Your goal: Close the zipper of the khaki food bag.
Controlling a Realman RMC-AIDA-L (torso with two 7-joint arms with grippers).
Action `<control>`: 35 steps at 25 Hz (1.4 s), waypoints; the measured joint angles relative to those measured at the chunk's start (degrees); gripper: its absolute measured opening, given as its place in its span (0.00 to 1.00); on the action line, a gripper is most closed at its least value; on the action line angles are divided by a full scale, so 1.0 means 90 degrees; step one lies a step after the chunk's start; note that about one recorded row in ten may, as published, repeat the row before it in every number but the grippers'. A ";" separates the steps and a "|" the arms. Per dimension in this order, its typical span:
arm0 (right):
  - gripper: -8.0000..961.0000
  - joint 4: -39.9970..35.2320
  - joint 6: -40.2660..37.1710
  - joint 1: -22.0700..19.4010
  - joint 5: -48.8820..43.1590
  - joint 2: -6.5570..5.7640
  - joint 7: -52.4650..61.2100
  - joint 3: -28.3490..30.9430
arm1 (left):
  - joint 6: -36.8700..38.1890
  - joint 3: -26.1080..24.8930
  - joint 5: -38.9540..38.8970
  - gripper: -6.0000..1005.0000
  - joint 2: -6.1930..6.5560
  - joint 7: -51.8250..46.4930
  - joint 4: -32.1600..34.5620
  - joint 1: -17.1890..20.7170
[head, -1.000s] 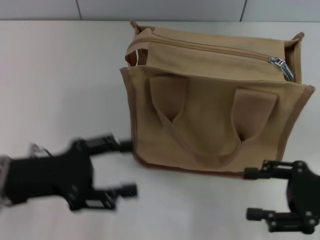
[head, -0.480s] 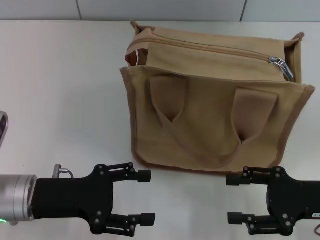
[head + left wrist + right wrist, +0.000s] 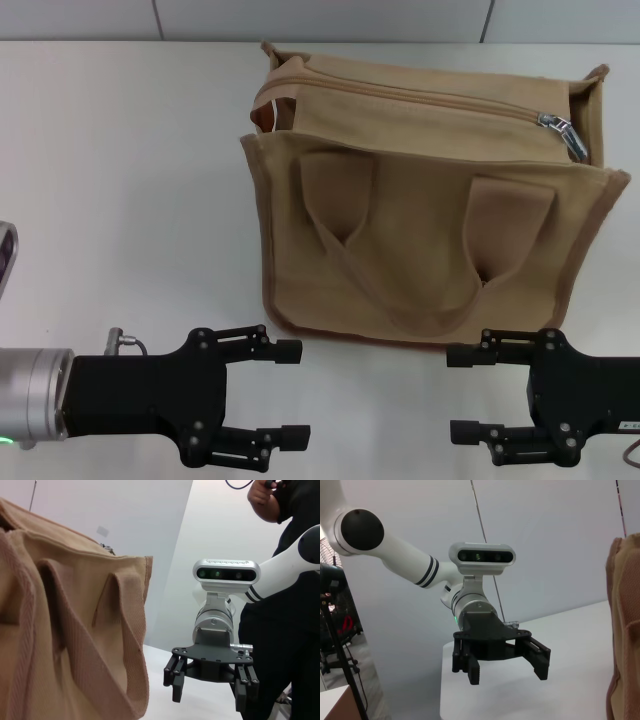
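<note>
The khaki food bag (image 3: 420, 240) stands upright on the white table, handles hanging down its front face. Its zipper (image 3: 420, 100) runs along the top panel, and the silver slider (image 3: 566, 131) sits at the right end. At the left end the top gapes and shows a brownish lining. My left gripper (image 3: 293, 392) hovers open in front of the bag's lower left corner, fingers pointing right. My right gripper (image 3: 456, 394) is open in front of the lower right corner, fingers pointing left. The two face each other, apart from the bag. The left wrist view shows the bag (image 3: 65, 630) and the right gripper (image 3: 209, 694).
White table (image 3: 120, 180) spreads to the left of the bag, with a wall behind it. A grey object (image 3: 5, 255) pokes in at the left edge. A person in black (image 3: 285, 540) stands behind the right arm. The right wrist view shows the left gripper (image 3: 505, 672).
The left gripper has swung down and right to the front of the table. The right gripper has shifted a little left. Over the last half second both are almost still.
</note>
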 joint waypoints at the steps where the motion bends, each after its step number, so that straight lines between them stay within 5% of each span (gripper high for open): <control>1: 0.74 0.0004 0.0001 0.0004 0.0000 0.0000 -0.0003 0.0000 | 0.0003 -0.0006 0.0001 0.83 0.0002 0.0000 0.0000 0.0000; 35: 0.74 0.0054 0.0013 0.0056 0.0036 0.0010 -0.0007 0.0000 | 0.0018 -0.0036 0.0003 0.83 0.0019 0.0000 -0.0001 0.0029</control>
